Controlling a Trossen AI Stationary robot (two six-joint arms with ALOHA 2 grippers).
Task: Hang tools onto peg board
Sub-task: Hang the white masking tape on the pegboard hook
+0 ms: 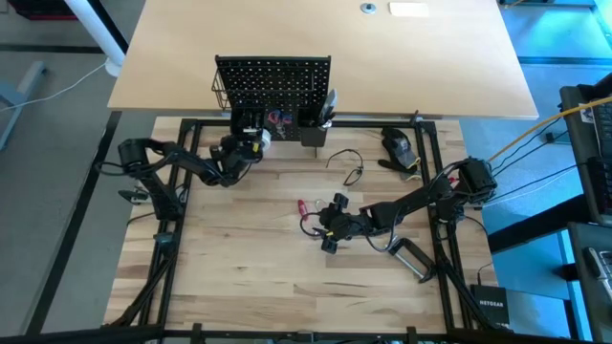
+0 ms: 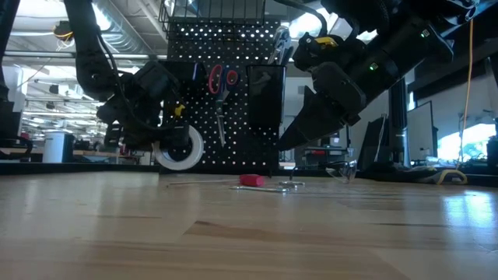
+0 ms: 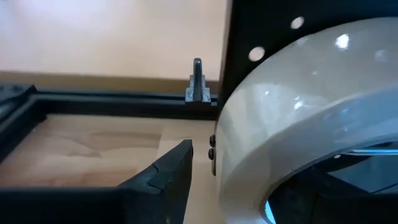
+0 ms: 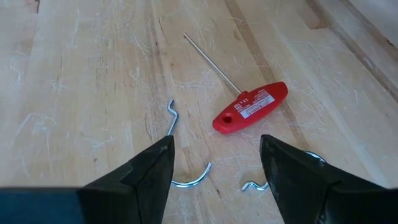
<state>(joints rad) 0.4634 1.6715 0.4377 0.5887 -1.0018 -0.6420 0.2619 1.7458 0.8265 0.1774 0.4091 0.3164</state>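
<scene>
The peg board [image 1: 274,88] is stood at the tabletop's [image 1: 239,258] far edge. The white tape roll [image 2: 180,149] is held against it by the left gripper [image 1: 251,137]; a hook must be found. The red-handled key [image 4: 250,107] is hovered over by the right gripper's [image 4: 214,163] wide fingers.

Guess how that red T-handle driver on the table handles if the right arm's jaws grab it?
The red T-handle driver looks stiff and probably light. Its thin shaft lies flat on the wood, so the thicker handle seems the easier grab. The smooth handle might twist between open jaws of the right gripper.
</scene>
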